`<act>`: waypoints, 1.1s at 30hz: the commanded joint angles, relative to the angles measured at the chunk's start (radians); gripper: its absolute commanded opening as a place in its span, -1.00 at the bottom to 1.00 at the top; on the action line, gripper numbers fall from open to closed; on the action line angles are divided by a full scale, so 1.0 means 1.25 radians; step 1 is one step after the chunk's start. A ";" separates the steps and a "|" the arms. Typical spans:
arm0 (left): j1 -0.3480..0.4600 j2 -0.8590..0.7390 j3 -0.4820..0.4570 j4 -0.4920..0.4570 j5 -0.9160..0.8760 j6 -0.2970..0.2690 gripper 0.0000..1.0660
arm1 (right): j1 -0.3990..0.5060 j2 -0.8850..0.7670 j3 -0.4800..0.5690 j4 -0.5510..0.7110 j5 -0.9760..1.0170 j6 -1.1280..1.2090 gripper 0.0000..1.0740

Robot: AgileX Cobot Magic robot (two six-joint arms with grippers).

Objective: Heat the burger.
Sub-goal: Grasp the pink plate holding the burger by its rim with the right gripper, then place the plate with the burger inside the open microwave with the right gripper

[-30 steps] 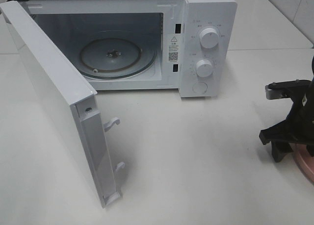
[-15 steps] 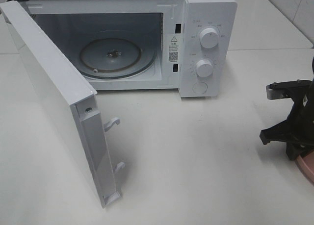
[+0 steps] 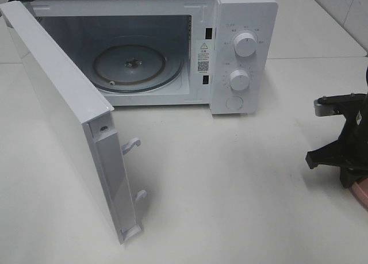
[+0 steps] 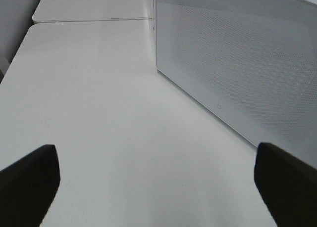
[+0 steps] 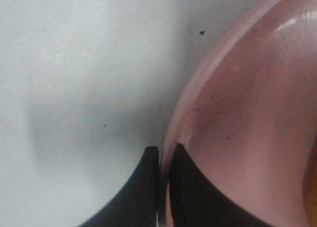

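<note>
My right gripper (image 5: 164, 163) is shut on the rim of the pink plate (image 5: 247, 103), one finger outside the rim and one inside. In the high view this gripper (image 3: 349, 176) sits at the far right edge, with a sliver of the plate (image 3: 362, 194) under it. A thin golden-orange strip (image 5: 313, 187) at the edge of the right wrist view may be the burger; the rest of it is out of view. My left gripper (image 4: 158, 187) is open and empty above the bare table, beside the microwave door (image 4: 237, 68).
The white microwave (image 3: 241, 45) stands at the back with its door (image 3: 63, 114) swung wide open toward the front left. Its glass turntable (image 3: 135, 65) holds nothing. The white table (image 3: 230, 189) lies between the microwave and the plate.
My right gripper has shifted slightly to the right, and less of the pink plate shows in the high view. The microwave and door have not moved.
</note>
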 commanded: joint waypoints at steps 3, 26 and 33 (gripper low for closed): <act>-0.003 -0.018 0.003 -0.004 -0.008 -0.003 0.87 | 0.002 -0.043 -0.005 -0.105 0.040 0.103 -1.00; -0.003 -0.018 0.003 -0.004 -0.008 -0.003 0.87 | 0.117 -0.092 0.005 -0.312 0.203 0.270 -1.00; -0.003 -0.018 0.003 -0.004 -0.008 -0.003 0.87 | 0.173 -0.092 0.005 -0.309 0.253 0.270 -1.00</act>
